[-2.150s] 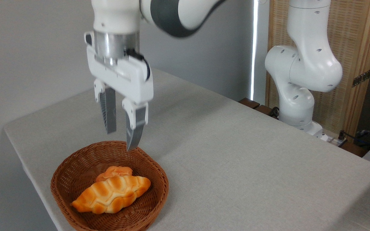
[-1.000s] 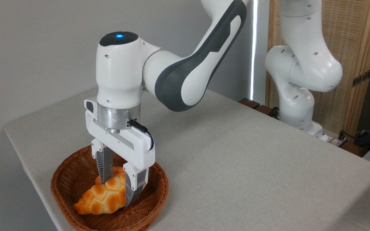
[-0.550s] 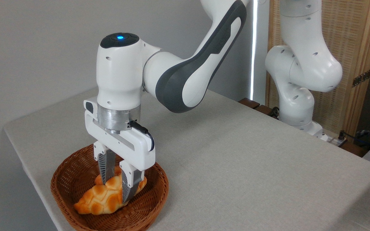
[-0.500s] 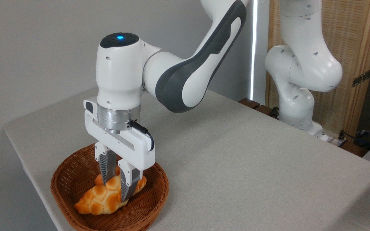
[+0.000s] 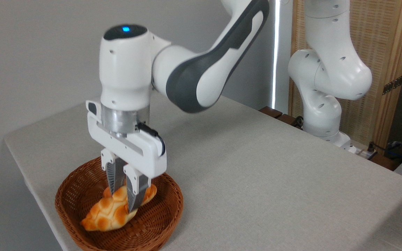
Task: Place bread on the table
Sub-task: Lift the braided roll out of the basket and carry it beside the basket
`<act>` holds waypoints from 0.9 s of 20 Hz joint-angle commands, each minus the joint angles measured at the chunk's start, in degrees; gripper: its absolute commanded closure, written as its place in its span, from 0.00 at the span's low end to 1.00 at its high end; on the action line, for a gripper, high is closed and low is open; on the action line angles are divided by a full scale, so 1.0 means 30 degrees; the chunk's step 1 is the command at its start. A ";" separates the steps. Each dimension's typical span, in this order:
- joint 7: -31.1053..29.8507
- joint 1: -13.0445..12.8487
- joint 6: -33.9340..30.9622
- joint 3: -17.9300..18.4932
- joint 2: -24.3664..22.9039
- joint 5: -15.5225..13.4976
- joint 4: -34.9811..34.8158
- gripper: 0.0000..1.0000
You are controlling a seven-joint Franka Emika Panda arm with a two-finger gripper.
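1. I see my tool [image 5: 124, 198] pointing straight down into the wicker basket [image 5: 82, 223], which sits near the front left corner of the worktop [image 5: 257, 174].
2. Its two fingers [image 5: 134, 191] are clenched on the bread [image 5: 112, 214], gripping the loaf towards its right, upper end.
3. The bread lies between the fingers and tilts, its right tip raised and its left tip low by the basket floor.
4. I cannot tell whether the low tip touches the weave.

One fixed camera looks down obliquely across the table [image 5: 257, 167] from nearby.
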 commanded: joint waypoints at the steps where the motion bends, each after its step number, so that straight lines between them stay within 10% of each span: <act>1: 0.0002 -0.0070 -0.3608 0.0429 -0.1264 -0.0272 0.1651 0.57; 10: 0.0295 -0.0362 -0.6863 0.0137 -0.4835 -0.0243 0.0136 0.56; 18: 0.0266 -0.2793 -0.7100 -0.0156 -0.8297 -0.0038 -0.5286 0.44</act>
